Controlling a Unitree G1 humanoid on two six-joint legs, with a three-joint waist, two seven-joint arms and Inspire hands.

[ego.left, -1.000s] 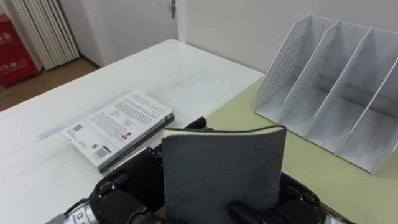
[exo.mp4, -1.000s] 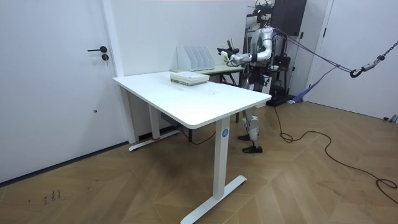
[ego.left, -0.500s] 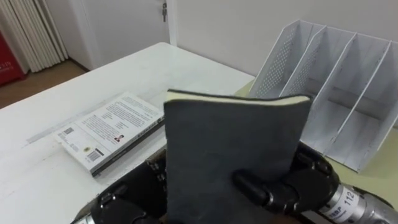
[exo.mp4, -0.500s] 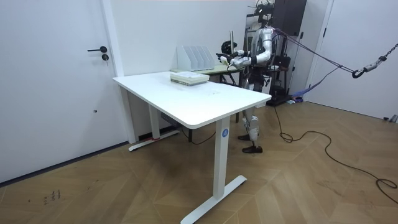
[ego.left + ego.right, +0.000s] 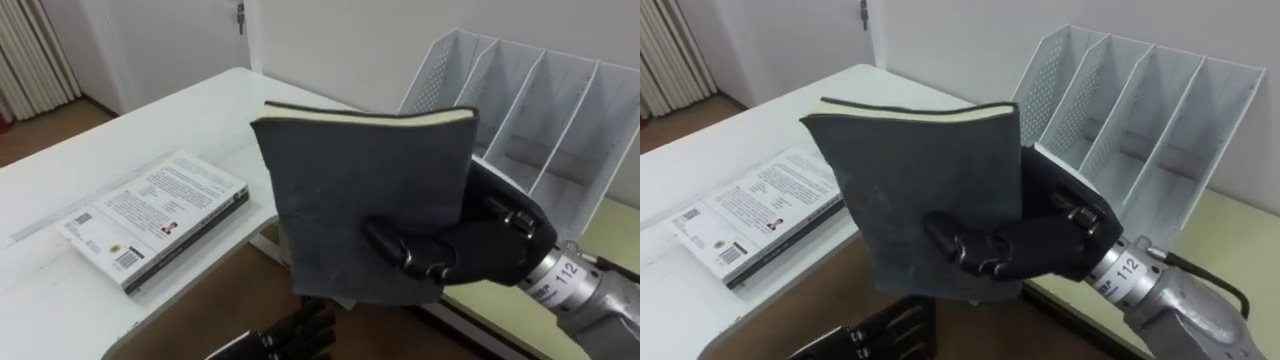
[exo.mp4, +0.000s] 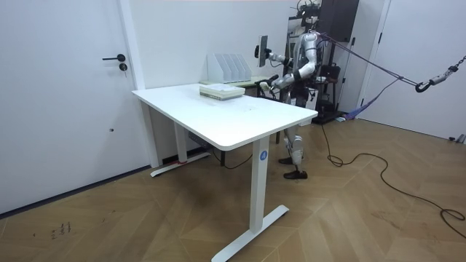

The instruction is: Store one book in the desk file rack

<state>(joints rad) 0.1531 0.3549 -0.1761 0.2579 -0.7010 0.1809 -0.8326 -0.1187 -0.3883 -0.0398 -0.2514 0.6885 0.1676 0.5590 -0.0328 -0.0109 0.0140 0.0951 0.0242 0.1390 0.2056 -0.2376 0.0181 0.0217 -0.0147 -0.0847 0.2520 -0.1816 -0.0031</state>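
Note:
My right hand (image 5: 480, 250) (image 5: 1050, 245) is shut on a dark grey book (image 5: 360, 190) (image 5: 910, 190). It holds the book upright by the lower right corner, pale page edges on top, thumb across the cover. The white perforated file rack (image 5: 540, 110) (image 5: 1140, 100) stands just behind and to the right of the book, its slots bare. My left hand (image 5: 290, 340) (image 5: 880, 335) hangs low under the book, fingers relaxed and holding nothing. In the room view the book (image 6: 261, 51) is raised at chest height beside the rack (image 6: 227, 68).
A white-covered book (image 5: 160, 215) (image 5: 750, 220) lies flat on the white table (image 5: 110, 150) to my left. The rack stands on a pale green desk (image 5: 610, 230). A gap with brown floor runs between the two tables. A wall with a door stands behind.
The grey book has risen and moved closer to the rack. My left hand has moved away from it and dropped below; my right hand alone holds it now.

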